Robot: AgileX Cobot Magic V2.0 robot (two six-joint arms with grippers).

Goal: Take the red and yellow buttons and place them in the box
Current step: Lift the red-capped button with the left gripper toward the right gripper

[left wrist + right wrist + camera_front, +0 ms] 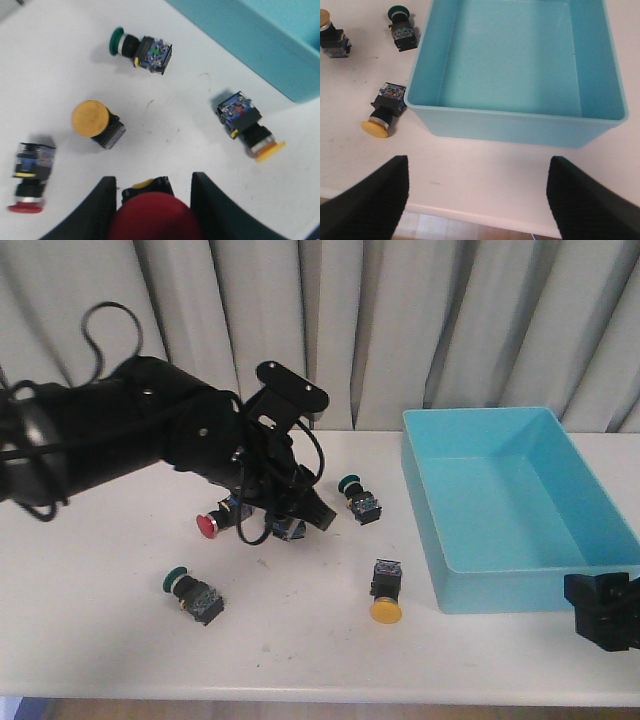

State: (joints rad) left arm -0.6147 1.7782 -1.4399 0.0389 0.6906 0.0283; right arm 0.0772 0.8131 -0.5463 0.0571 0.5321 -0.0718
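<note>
The left gripper (152, 200) grips a red button (155, 220), round cap tilted to the side. The right gripper (477, 200) is wide open, holding nothing. At its 12 o'clock sits the box (515, 122), nothing inside. A yellow button (386, 595) lies at the box's 9 o'clock.

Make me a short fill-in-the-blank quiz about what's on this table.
1. The left gripper is closed around a button with a ____ cap.
2. The box holds ____ buttons.
3. The button lying nearest the box has a ____ cap.
4. The right gripper is holding ____.

Missing words: red; no; yellow; nothing
</note>
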